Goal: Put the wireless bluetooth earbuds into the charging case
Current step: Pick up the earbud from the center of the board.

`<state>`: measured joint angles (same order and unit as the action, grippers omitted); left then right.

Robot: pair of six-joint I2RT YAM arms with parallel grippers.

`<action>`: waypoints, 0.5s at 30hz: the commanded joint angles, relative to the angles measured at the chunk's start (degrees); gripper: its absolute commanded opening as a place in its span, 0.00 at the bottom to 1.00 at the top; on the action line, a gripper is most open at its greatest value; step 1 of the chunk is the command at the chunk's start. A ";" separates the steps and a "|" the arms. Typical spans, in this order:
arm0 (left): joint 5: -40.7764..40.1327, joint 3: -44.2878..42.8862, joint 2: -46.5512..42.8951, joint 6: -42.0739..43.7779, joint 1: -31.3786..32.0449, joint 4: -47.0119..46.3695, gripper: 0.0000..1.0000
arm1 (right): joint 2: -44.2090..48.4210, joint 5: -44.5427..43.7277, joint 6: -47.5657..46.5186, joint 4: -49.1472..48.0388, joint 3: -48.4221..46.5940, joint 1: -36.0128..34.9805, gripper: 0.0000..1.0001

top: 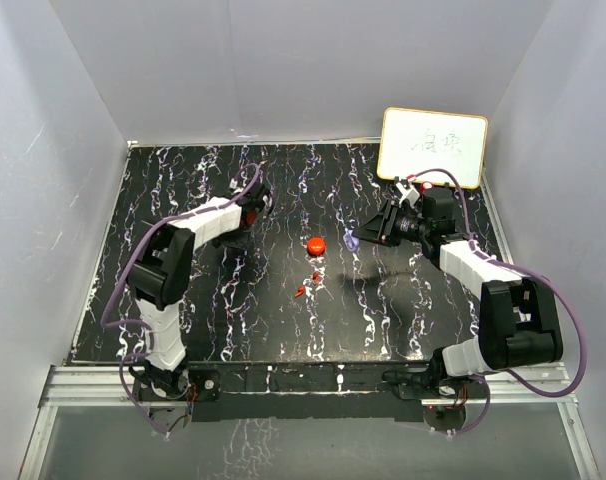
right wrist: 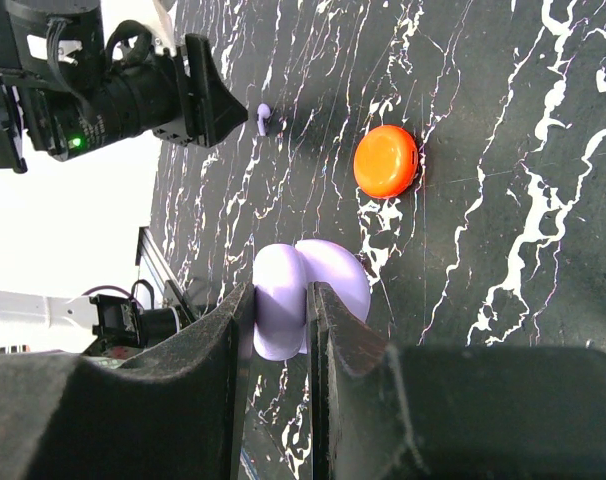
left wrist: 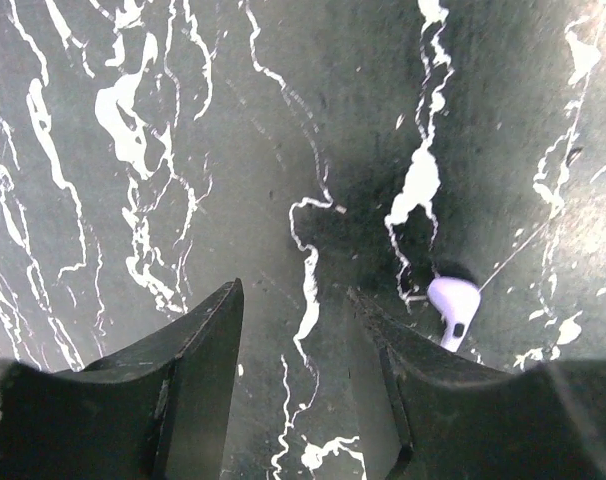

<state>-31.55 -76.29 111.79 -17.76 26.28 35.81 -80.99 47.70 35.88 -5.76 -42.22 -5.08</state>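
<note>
My right gripper (right wrist: 281, 295) is shut on the lavender charging case (right wrist: 313, 290), which shows two rounded halves; in the top view it hangs at the table's middle right (top: 351, 240). The red round case (top: 316, 243) lies just left of it and shows in the right wrist view too (right wrist: 386, 160). Two tiny red earbuds (top: 301, 291) lie in front of the red case. My left gripper (left wrist: 295, 292) is open and empty, low over the table. One lavender earbud (left wrist: 453, 311) lies just outside its right finger (left wrist: 423, 370). The other lavender earbud is not visible.
A white board with writing (top: 433, 148) leans at the back right corner. White walls close in the black marbled table (top: 283, 330) on three sides. The left arm reaches to the back left of the middle (top: 255, 205).
</note>
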 commanded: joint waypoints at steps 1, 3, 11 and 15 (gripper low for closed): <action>-2.56 2.38 -10.09 -3.08 -0.18 0.28 0.42 | 0.23 -0.02 -0.81 -2.01 -2.00 0.44 0.00; -1.97 3.69 -14.33 -4.10 -0.18 -1.31 0.41 | 0.27 -0.02 -0.75 -2.06 -1.99 0.47 0.00; 6.12 13.60 -28.16 -10.40 -0.01 -13.43 0.40 | 0.27 0.02 -0.11 -2.91 -1.90 0.42 0.00; 5.73 17.67 -30.45 -14.12 0.89 -17.19 0.41 | -0.22 0.00 0.58 -4.05 -2.22 0.33 0.00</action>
<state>-27.44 -62.33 82.65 -26.98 26.39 23.51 -80.99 47.72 36.07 -5.98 -42.22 -5.08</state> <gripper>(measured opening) 0.402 0.226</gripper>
